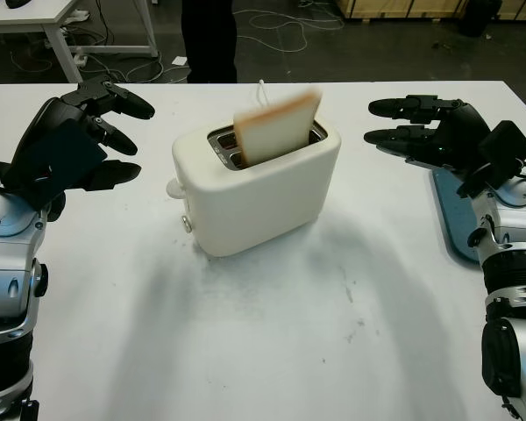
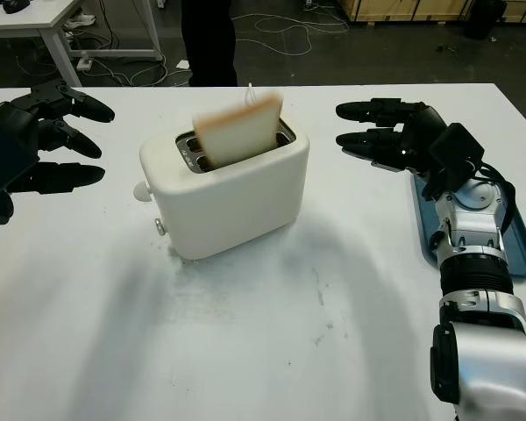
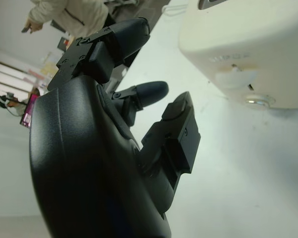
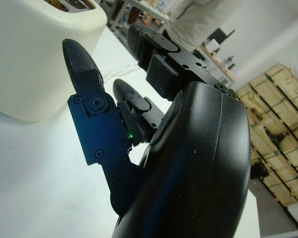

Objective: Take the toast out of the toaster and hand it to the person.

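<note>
A cream two-slot toaster stands in the middle of the white table. A slice of toast sticks up out of its slot, blurred and tilted. My left hand hangs open to the left of the toaster, well apart from it. On the right, my right hand is open too, level with the toaster's top and a short gap away from it. A person in dark trousers stands behind the far edge of the table.
A blue tray lies on the table at the right, under my right forearm. Beyond the far edge are another white table, cables on the floor and wooden crates.
</note>
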